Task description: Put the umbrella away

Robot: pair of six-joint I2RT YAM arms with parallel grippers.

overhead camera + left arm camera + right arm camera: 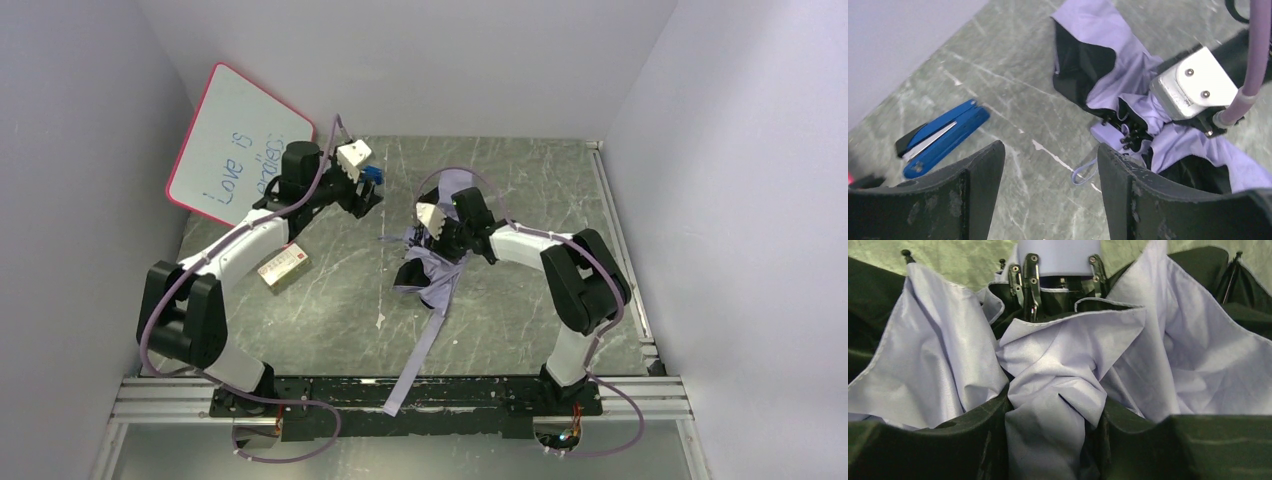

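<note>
Two arms divide the work unevenly: the right tool [436, 236] is down on the umbrella [430, 268], which lies collapsed but loose near the middle of the counter [520, 330], while the left tool [362, 188] hangs over the far-left part, just beside a blue stapler [373, 174] and short of the whiteboard [235, 145] leaning in the far-left corner. A small box [283, 268] lies nearer the left edge, and a long lilac strip [420, 350] trails from the canopy to the near edge. Judging by the grip, the right arm is gathering slack fabric so the canopy can be bundled, and the left waits with room to come in. The overhead view gives that layout but hides both grips. The right wrist view supplies one: its fingers [973, 440] press on either side of a bunched lilac fold [1058, 390], so the right tool is clamped on canopy cloth, with the handle [1058, 257] and hinged ribs [1030, 277] straight ahead. The left wrist view supplies the other: the left tool [1048, 160] has its fingers apart, nothing between them but bare counter. It also shows the wrist loop [1085, 170] lying free of the fabric.
</note>
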